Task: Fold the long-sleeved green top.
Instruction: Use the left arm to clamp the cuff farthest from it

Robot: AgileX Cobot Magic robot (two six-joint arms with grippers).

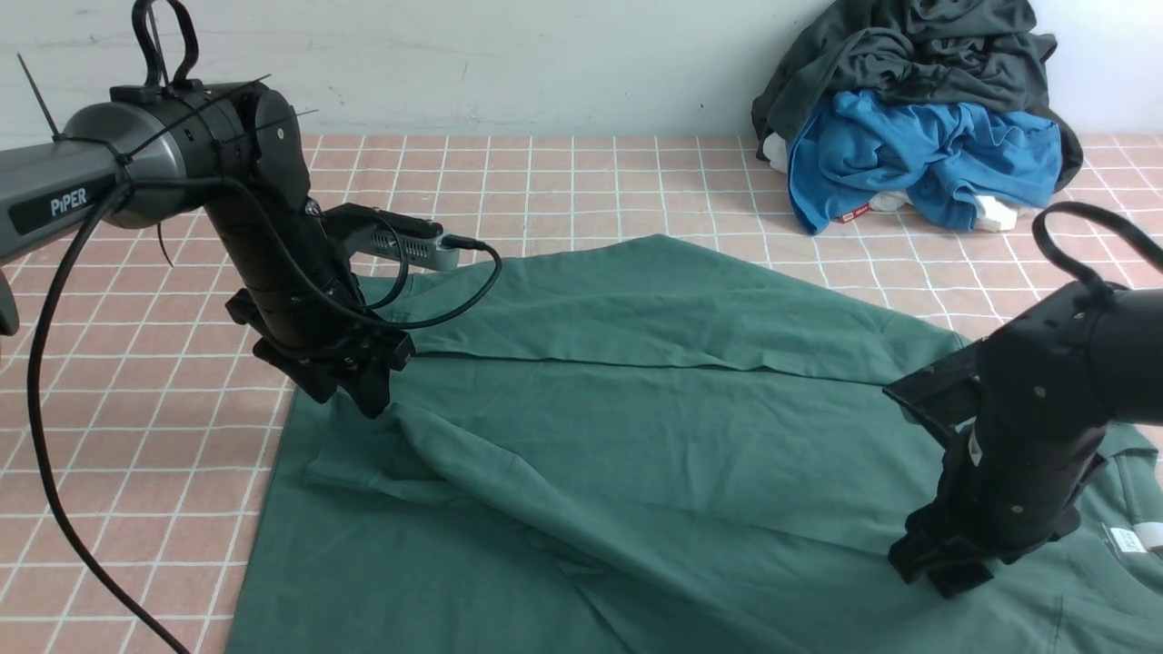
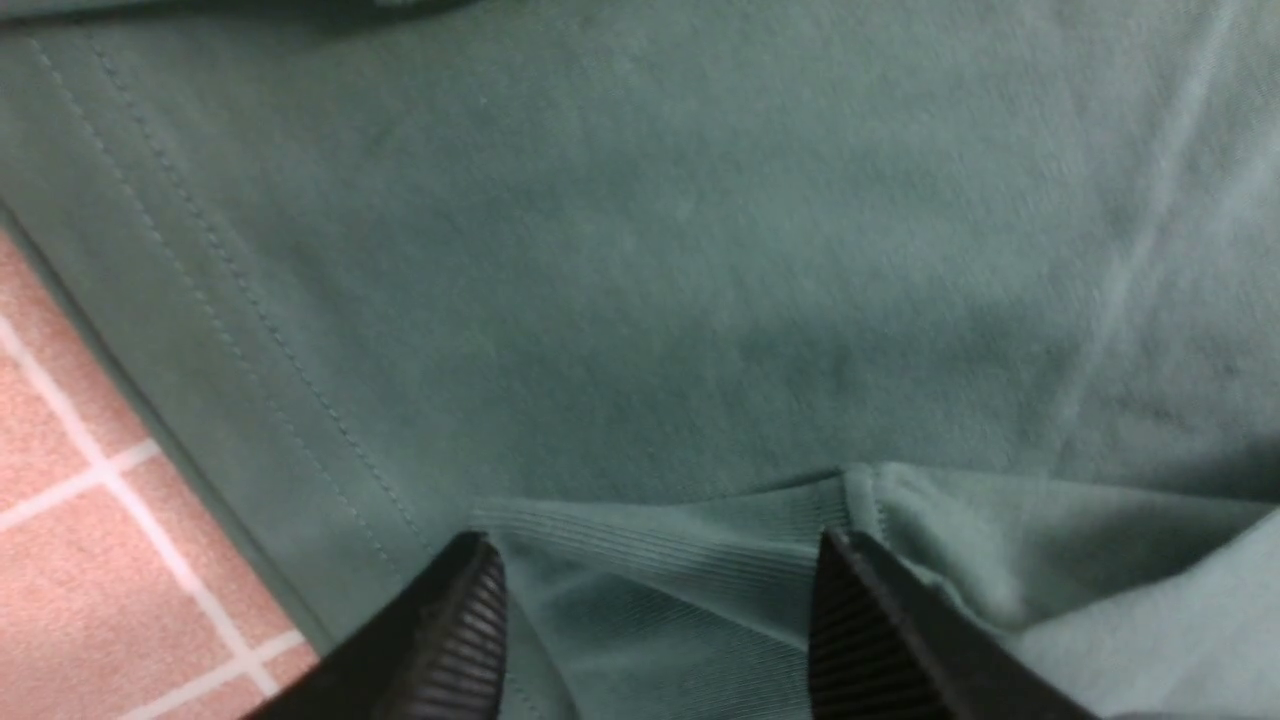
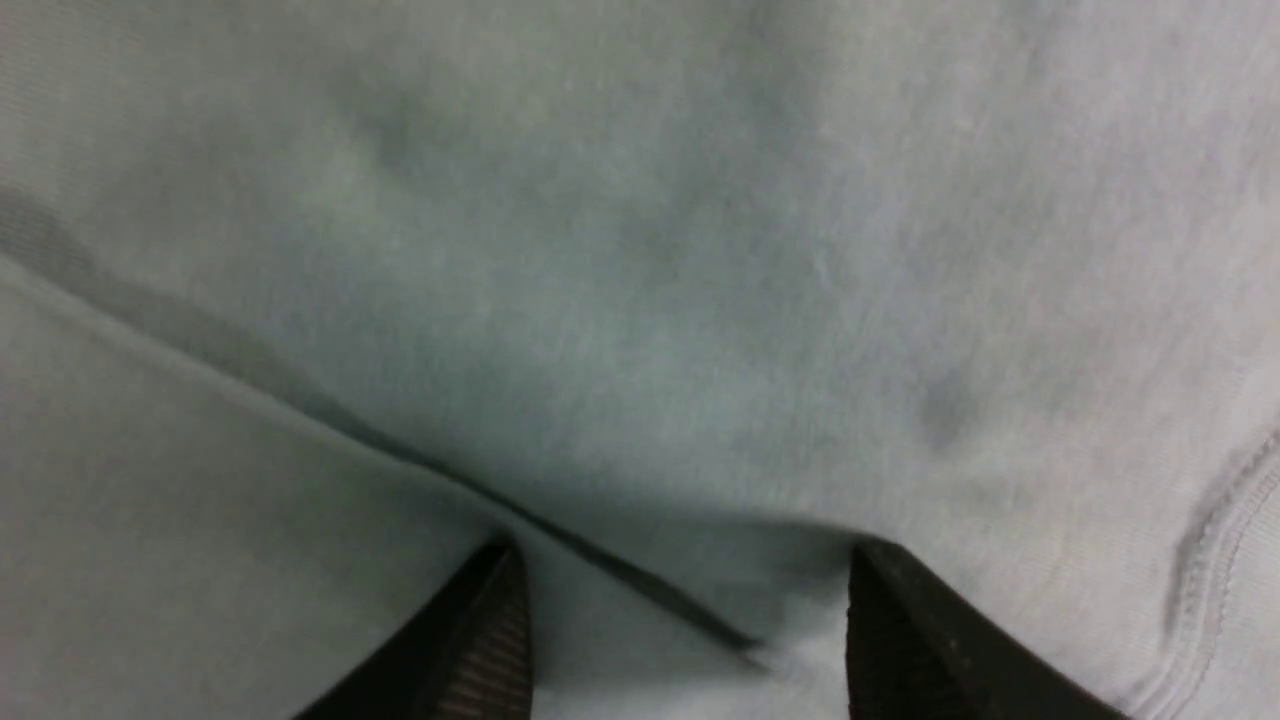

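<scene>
The green long-sleeved top (image 1: 636,436) lies spread over the tiled table, its far part folded forward along a straight edge. A sleeve runs slantwise across it from the left. My left gripper (image 1: 359,391) hangs low over the top's left edge. In the left wrist view this gripper (image 2: 655,560) is open, with the sleeve's ribbed cuff (image 2: 660,590) lying loose between the fingers. My right gripper (image 1: 945,568) rests low on the top's right part, near a small white label (image 1: 1131,538). It (image 3: 688,565) is open, with a fold edge of the cloth between its fingers.
A pile of clothes sits at the back right against the wall: a dark charcoal garment (image 1: 909,54) over a bright blue one (image 1: 918,154). Pink tiled tabletop (image 1: 136,436) shows to the left of and behind the top. The left arm's cable (image 1: 54,472) loops down at the left.
</scene>
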